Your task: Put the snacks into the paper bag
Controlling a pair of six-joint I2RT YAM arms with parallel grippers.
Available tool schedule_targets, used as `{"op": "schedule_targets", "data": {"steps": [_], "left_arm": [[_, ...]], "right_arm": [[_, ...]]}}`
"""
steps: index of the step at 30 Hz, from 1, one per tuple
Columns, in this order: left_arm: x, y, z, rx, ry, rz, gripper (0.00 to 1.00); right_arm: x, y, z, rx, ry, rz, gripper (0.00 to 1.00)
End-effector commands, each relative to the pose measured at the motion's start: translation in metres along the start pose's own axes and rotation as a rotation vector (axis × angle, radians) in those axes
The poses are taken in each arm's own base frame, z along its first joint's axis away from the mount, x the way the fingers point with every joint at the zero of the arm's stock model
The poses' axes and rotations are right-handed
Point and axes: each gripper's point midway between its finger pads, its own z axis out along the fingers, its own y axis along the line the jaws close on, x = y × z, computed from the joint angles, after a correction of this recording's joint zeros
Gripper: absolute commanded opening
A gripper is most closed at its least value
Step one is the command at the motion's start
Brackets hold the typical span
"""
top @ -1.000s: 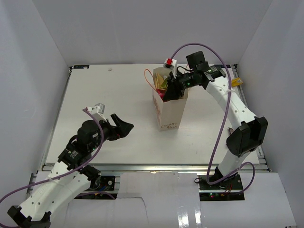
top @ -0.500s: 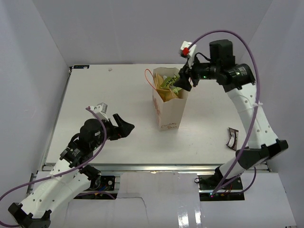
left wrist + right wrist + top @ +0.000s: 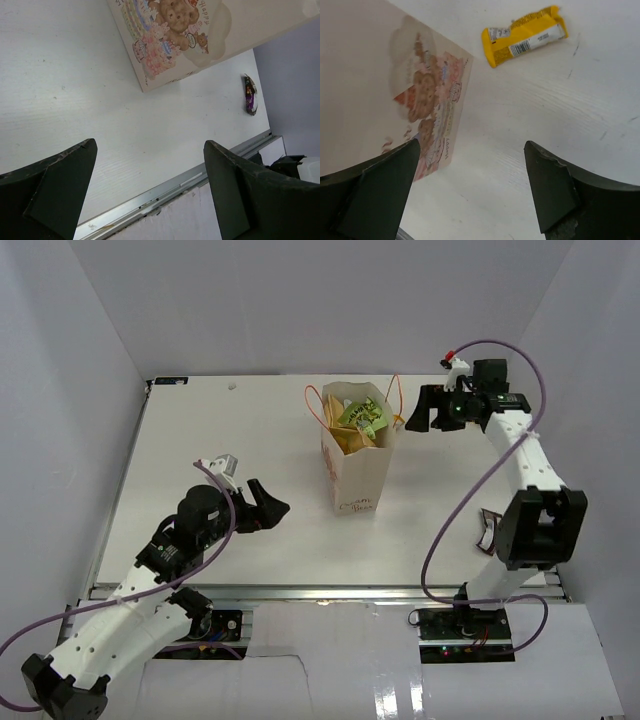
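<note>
Jaws of the right gripper stand spread and empty just beside the tall cream-beige paper bag, which holds green and yellow foil packets. Ahead of them on the white tabletop lies a yellow foil packet, its long axis roughly along the line between the two fingers, so a wrist turn looks needed. A dark brown-and-white packet lies by the tabletop's right edge, on this arm's side. Left gripper jaws, likewise spread, hover well apart from both.
</note>
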Motion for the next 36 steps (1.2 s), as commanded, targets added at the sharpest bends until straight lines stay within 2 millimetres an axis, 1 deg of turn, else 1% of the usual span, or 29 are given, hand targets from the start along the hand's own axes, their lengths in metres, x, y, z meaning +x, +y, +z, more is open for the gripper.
{"op": "schedule_targets", "data": {"steps": [1,2,3,5,6,8,9,11,12,13,14,15,16,17,18,19,20,21,22,23,24,26,28,29,30,31,34,35,36], "left_arm": [[-0.007,-0.01,0.001,0.037,-0.002,0.026,0.98],[-0.007,-0.01,0.001,0.034,0.0,0.023,0.98],[-0.007,-0.009,0.001,0.029,0.0,0.021,0.98],[-0.005,-0.006,0.0,0.015,0.004,0.009,0.98],[-0.003,-0.004,-0.001,0.008,0.007,0.003,0.98],[0.0,-0.001,0.0,-0.008,0.017,-0.012,0.98],[0.0,0.001,0.0,-0.019,0.018,-0.017,0.98],[0.001,0.003,0.002,-0.033,0.022,-0.034,0.98],[0.002,0.005,0.005,-0.047,0.024,-0.042,0.98],[0.002,0.007,0.006,-0.055,0.028,-0.047,0.98],[0.001,0.006,0.008,-0.057,0.026,-0.051,0.98],[0.004,0.008,0.012,-0.068,0.038,-0.061,0.98],[0.004,0.008,0.015,-0.068,0.042,-0.064,0.98],[0.002,0.005,0.018,-0.062,0.04,-0.066,0.98],[0.002,0.004,0.02,-0.06,0.045,-0.064,0.98],[0.006,0.006,0.027,-0.071,0.074,-0.061,0.98],[0.005,0.005,0.03,-0.072,0.082,-0.056,0.98],[0.0,0.0,0.032,-0.064,0.081,-0.042,0.98],[0.003,0.003,0.039,-0.08,0.105,-0.038,0.98],[0.001,0.001,0.042,-0.078,0.109,-0.033,0.98],[-0.002,-0.003,0.045,-0.074,0.108,-0.029,0.98],[-0.002,-0.004,0.051,-0.072,0.124,-0.021,0.98],[-0.004,-0.007,0.054,-0.066,0.127,-0.016,0.98],[-0.005,-0.007,0.055,-0.066,0.127,-0.015,0.98],[-0.004,-0.007,0.055,-0.066,0.127,-0.015,0.98],[-0.005,-0.008,0.055,-0.061,0.126,-0.015,0.98],[-0.007,-0.01,0.054,-0.055,0.122,-0.013,0.98],[-0.009,-0.01,0.053,-0.054,0.111,-0.011,0.98],[-0.01,-0.01,0.052,-0.055,0.107,-0.009,0.98]], "right_arm": [[-0.008,-0.008,0.04,-0.037,-0.036,0.199,0.89],[-0.014,-0.021,0.05,0.002,-0.07,0.198,0.89],[-0.007,-0.035,0.067,0.039,-0.054,0.245,0.9],[-0.005,-0.059,0.084,0.136,-0.056,0.343,0.91],[-0.004,-0.07,0.099,0.147,-0.044,0.362,0.93],[-0.004,-0.079,0.114,0.155,-0.044,0.391,0.94],[-0.005,-0.086,0.127,0.157,-0.048,0.393,0.94],[-0.005,-0.095,0.14,0.179,-0.048,0.391,0.94],[0.006,-0.102,0.154,0.181,-0.022,0.407,0.94],[-0.002,-0.106,0.159,0.178,-0.04,0.4,0.94],[-0.002,-0.108,0.165,0.175,-0.04,0.403,0.94],[0.007,-0.115,0.177,0.176,-0.021,0.421,0.93],[-0.003,-0.117,0.181,0.167,-0.046,0.412,0.93],[-0.004,-0.117,0.186,0.149,-0.049,0.416,0.93],[0.003,-0.119,0.196,0.143,-0.036,0.432,0.92],[0.0,-0.117,0.2,0.122,-0.04,0.43,0.91],[0.001,-0.115,0.204,0.104,-0.043,0.434,0.91],[0.006,-0.115,0.21,0.093,-0.035,0.454,0.9],[0.009,-0.112,0.214,0.08,-0.027,0.462,0.88],[0.013,-0.113,0.219,0.073,-0.023,0.468,0.85],[0.016,-0.112,0.221,0.068,-0.019,0.475,0.84],[0.023,-0.11,0.226,0.054,-0.009,0.497,0.78],[0.027,-0.103,0.229,0.015,-0.001,0.51,0.71],[0.03,-0.102,0.232,-0.002,0.001,0.513,0.61],[0.03,-0.101,0.232,-0.01,0.0,0.511,0.57],[0.029,-0.099,0.231,-0.016,-0.001,0.511,0.47],[0.024,-0.1,0.226,-0.038,-0.017,0.511,0.34],[0.02,-0.102,0.221,-0.051,-0.034,0.513,0.23],[0.015,-0.101,0.216,-0.067,-0.045,0.502,0.18]]}}
